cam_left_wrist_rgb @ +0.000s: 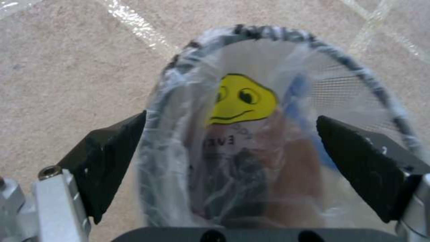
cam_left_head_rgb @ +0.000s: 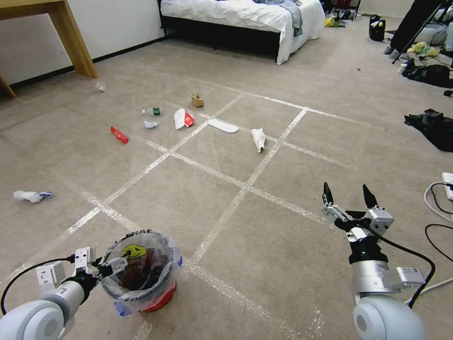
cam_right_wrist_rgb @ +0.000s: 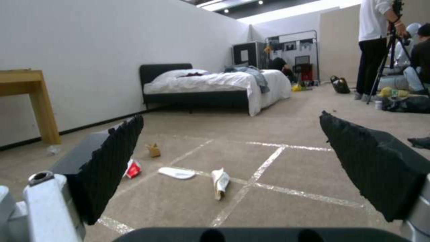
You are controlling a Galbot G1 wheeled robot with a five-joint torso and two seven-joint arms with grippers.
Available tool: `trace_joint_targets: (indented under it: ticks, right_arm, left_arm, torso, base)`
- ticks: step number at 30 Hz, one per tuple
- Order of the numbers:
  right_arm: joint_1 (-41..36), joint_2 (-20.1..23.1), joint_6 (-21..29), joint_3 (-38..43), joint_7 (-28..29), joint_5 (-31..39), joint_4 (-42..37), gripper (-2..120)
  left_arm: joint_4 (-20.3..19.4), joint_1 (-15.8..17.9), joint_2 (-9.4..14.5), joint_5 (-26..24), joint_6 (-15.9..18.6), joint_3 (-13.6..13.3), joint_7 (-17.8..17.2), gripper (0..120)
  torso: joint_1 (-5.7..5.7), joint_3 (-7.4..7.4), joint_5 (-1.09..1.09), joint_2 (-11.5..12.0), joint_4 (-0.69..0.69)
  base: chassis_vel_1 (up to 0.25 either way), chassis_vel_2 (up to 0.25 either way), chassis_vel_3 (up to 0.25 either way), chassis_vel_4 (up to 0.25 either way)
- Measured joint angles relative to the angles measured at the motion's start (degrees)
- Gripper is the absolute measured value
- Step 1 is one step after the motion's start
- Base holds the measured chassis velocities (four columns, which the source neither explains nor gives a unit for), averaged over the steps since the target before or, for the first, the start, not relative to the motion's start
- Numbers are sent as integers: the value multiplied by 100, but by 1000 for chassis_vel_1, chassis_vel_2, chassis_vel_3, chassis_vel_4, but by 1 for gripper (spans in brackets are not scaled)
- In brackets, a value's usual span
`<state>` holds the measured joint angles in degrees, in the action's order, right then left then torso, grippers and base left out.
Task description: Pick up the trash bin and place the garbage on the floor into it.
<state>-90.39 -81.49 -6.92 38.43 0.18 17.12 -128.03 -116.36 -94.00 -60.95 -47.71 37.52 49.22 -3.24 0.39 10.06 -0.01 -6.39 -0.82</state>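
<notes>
Straddling trash bin (cam_left_head_rgb: 141, 271) rim: left hand (cam_left_head_rgb: 109, 265)

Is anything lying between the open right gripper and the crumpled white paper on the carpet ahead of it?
Nothing visible: bare taped carpet separates the open right gripper from the crumpled white paper. The left gripper sits at the trash bin rim.

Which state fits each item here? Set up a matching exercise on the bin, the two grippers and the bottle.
Things:
1. small round red trash bin with clear smiley-face liner
2. left gripper
3. right gripper
4. small clear green-labelled bottle

States:
A. lying on the carpet, far ahead
B. open in the air, holding nothing
C. upright on the carpet, close to the robot
D. one finger inside the rim, one outside

Pairs: 1-C, 2-D, 3-B, 4-A
</notes>
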Motion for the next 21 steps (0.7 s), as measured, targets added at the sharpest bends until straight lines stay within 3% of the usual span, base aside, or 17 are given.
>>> trace_joint_targets:
  ticks: [7, 11, 21]
  right_arm:
    - [-64, -98, -61, -10, -14, -153, 20, 100]
    - [-82, -144, -72, -27, -24, -224, 40, 100]
    - [-147, -214, -92, -12, -38, -319, 57, 100]
  left_arm:
    - [473, 62, 215, 196, -249, 45, 348, 100]
    - [629, 92, 251, 217, -295, 42, 426, 100]
    - [1441, 399, 331, 288, -454, -125, 606, 100]
  torso:
    - [0, 0, 0, 0, 0]
    - [0, 0, 1, 0, 0]
    - [0, 0, 0, 0, 0]
  base:
    - [0, 0, 0, 0]
    - [0, 0, 0, 0]
    - [0, 0, 0, 0]
